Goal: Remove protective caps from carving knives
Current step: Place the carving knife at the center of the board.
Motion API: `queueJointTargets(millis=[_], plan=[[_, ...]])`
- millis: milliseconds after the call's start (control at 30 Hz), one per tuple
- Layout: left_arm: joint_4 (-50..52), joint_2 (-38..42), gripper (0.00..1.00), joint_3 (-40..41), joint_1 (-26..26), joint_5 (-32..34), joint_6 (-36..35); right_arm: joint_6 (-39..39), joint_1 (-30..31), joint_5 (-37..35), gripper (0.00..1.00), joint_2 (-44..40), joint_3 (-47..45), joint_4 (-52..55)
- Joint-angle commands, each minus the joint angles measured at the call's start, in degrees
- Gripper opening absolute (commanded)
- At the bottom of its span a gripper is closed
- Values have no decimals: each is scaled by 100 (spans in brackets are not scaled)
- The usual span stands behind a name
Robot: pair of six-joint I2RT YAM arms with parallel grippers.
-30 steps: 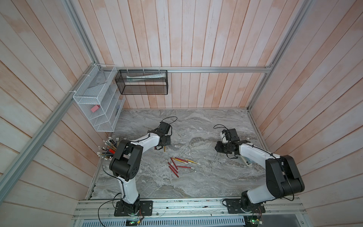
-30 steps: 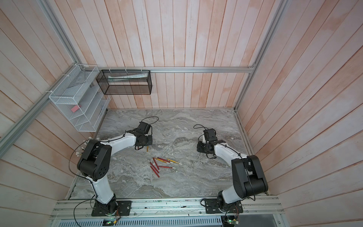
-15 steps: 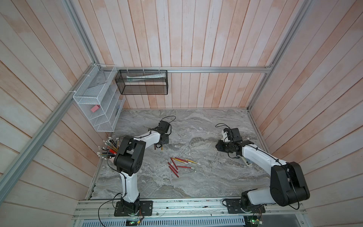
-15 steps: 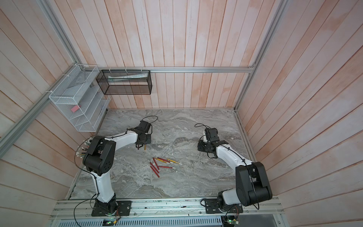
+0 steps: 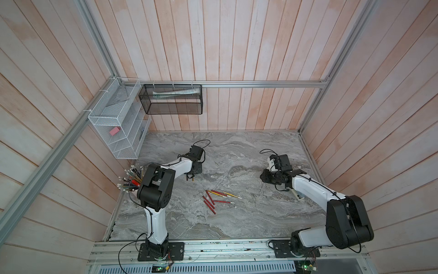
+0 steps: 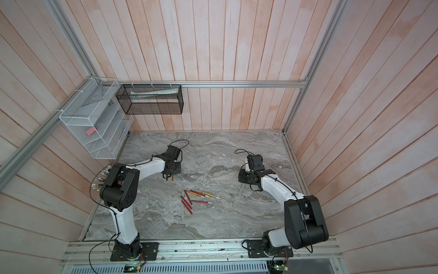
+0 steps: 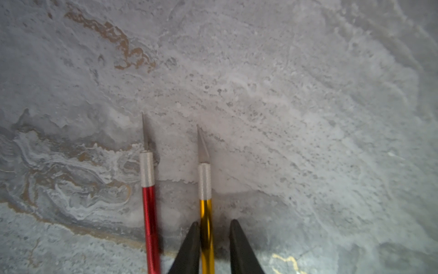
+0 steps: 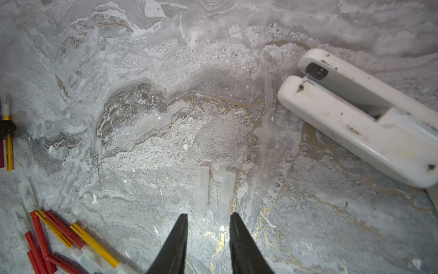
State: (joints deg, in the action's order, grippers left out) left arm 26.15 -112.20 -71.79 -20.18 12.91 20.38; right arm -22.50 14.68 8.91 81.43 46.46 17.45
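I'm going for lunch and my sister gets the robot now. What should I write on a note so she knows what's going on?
Left gripper: open, with its jaws apart around the handle of the yellow knife. That knife lies on the table beside the red knife.
Right gripper: open and empty, just short of two loose caps on the table.
Done: the yellow and red knives show bare blades.
Left: the pile of knives in the middle of the table still has caps on. Probably best to do them one at a time.
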Motion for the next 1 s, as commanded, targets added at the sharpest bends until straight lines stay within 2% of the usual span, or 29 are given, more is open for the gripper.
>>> queueJointTargets(millis=[0,367,667,733,867,967], plan=[[35,-55,25,-94,15,23,-4,-35,-9,75,33,49,140,127],[317,593,29,-112,6,20,133,-53,157,77,33,-32,169,196],[461,1378,30,293,-401,-42,329,-35,914,-82,26,156,218,196],[444,1484,30,416,-526,-169,389,-60,1116,-67,21,233,217,204],[345,1591,30,635,-666,-455,484,-164,1467,40,3,277,165,195],[276,1616,30,716,-688,-539,544,-286,1699,150,0,232,78,163]])
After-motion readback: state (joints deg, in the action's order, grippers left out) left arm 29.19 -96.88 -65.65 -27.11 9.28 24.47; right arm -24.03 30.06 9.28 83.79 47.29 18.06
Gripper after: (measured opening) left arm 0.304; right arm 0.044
